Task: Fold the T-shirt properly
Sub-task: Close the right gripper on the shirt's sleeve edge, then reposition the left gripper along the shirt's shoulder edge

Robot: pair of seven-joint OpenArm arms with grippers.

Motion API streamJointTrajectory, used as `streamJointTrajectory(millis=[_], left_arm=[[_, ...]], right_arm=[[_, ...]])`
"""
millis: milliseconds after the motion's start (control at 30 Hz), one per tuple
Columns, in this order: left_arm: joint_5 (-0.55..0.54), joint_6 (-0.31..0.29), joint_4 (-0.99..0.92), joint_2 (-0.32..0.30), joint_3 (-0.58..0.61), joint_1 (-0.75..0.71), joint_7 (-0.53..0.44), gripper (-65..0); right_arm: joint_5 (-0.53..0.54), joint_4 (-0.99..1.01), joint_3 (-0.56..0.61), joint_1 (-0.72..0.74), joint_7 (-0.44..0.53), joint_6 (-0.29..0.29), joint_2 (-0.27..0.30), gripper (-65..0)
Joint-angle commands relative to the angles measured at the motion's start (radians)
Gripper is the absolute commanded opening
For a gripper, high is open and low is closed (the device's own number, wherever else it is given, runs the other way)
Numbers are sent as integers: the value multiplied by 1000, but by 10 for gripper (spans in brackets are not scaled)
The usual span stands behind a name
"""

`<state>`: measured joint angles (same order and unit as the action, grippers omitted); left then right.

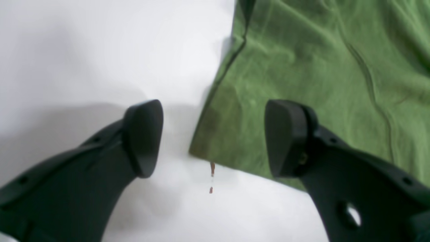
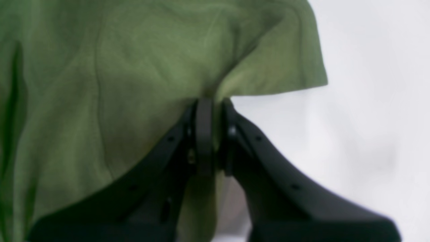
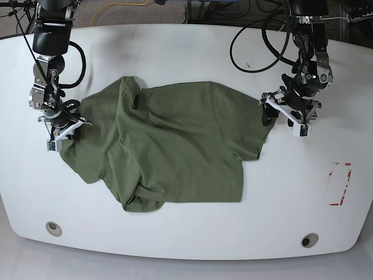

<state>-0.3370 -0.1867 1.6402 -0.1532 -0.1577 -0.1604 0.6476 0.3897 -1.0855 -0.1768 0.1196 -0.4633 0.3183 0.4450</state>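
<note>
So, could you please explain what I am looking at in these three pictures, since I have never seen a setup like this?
It is a robot with two arms, working at a white table. One picture is taken from above and shows the whole scene. The other two come from small cameras mounted on each wrist, looking down past the black gripper fingers.

On the table lies an olive-green T-shirt, spread out but rumpled, with one side partly folded over.

The right gripper, on the left of the overhead picture, is shut on an edge of the T-shirt. The left gripper is open, with a corner of the cloth lying on the table between its fingers, not held.

Red marks sit near the table's edge.
</note>
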Motion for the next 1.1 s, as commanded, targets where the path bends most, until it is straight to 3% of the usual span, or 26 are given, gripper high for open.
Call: streamJointTrajectory(millis=[0, 233, 300, 367, 500, 700, 833, 967, 1033, 1067], left_arm=[[-15, -1, 29, -4, -22, 23, 1, -168], [-84, 1, 10, -3, -75, 35, 32, -138], [-222, -13, -4, -14, -172, 26, 54, -89], [-253, -27, -16, -16, -190, 22, 55, -80], [-295, -88, -38, -22, -201, 8, 53, -74], [-303, -231, -77, -30, -165, -36, 23, -113], [-288, -263, -87, -32, -145, -49, -4, -195], [-277, -254, -90, -29, -129, -49, -11, -300], [-254, -206, -88, -31, -90, -49, -13, -563], [-250, -194, -88, -30, -86, -47, -9, -606]], right_arm=[[-18, 0, -2, 3, -42, -3, 10, -599], [-17, -3, -4, 2, -42, -3, 10, -596], [-15, -12, -5, 3, -52, -3, 14, -605], [-15, -12, -5, 2, -52, -3, 14, -605], [-16, -11, -4, 2, -50, -3, 15, -605], [-12, -11, -4, 1, -39, -6, 16, -603], [-11, -11, -3, 0, -40, -8, 15, -603], [-13, -17, -2, 0, -43, -7, 15, -603], [-11, -21, -6, 5, -42, -3, 17, -604], [-11, -23, -7, 5, -42, -2, 17, -604]])
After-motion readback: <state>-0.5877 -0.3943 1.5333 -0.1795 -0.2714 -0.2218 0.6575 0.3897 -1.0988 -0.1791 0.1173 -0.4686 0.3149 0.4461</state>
